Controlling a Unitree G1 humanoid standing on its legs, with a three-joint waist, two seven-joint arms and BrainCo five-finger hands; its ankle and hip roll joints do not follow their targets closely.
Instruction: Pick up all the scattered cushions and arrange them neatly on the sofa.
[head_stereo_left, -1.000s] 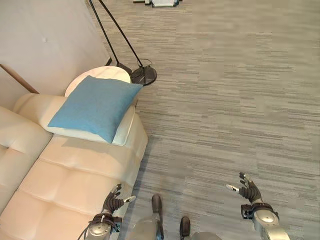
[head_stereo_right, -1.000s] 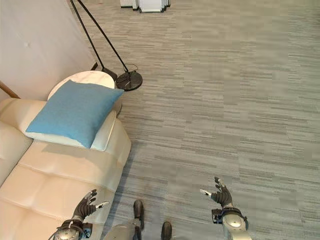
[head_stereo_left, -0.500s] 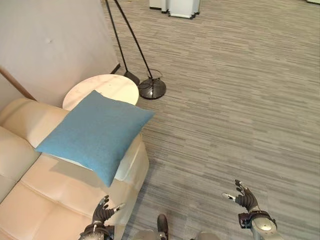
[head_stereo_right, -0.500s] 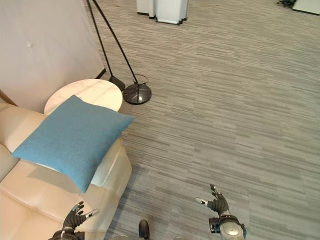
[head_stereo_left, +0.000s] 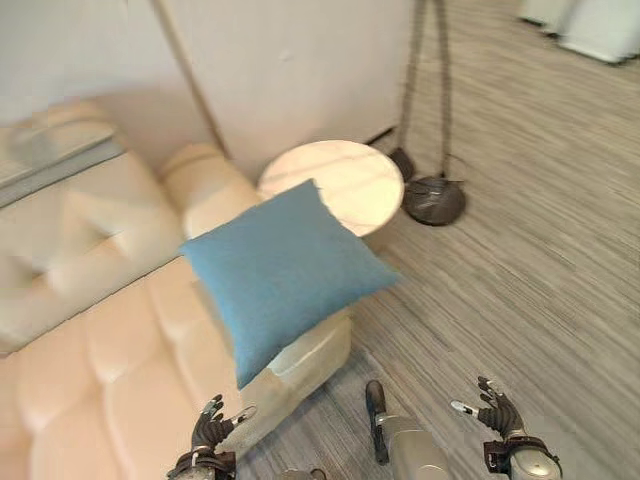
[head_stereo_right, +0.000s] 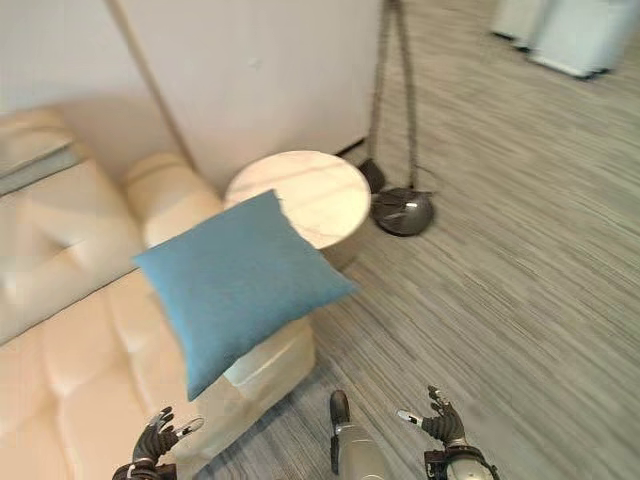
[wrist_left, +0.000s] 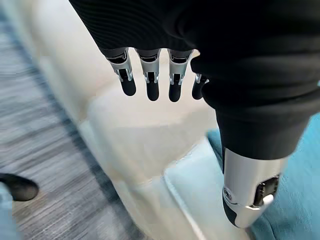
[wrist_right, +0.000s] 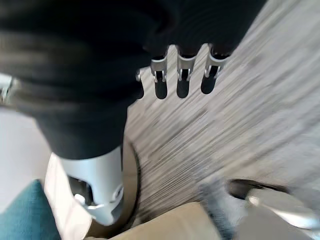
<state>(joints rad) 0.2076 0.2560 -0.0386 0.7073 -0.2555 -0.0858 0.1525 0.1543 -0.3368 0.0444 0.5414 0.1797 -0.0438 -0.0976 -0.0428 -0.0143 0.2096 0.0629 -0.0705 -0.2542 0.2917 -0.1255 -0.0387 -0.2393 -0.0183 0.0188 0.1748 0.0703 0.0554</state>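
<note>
A blue cushion (head_stereo_left: 285, 272) lies tilted across the armrest of the cream sofa (head_stereo_left: 95, 340), one corner overhanging the seat, likely dropped there rather than arranged; both robot hands, left robot hand (head_stereo_left: 212, 430) over the sofa's front edge and right robot hand (head_stereo_left: 495, 411) above the carpet, hang empty, fingers spread, while a round table (head_stereo_left: 333, 185) and floor lamp base (head_stereo_left: 433, 199) crowd the sofa's end

- My left hand (head_stereo_left: 212, 432) hangs over the sofa's (head_stereo_left: 110, 370) front corner, fingers relaxed, seat open beneath.
- Blue cushion (head_stereo_left: 282, 270) covers the armrest, overhanging its edge.
- Round side table (head_stereo_left: 335, 184) stands just beyond the armrest.
- Lamp base (head_stereo_left: 433, 199) sits beside the table.
- My right hand (head_stereo_left: 497, 412) hovers, fingers spread, over bare carpet (head_stereo_left: 520, 280).
</note>
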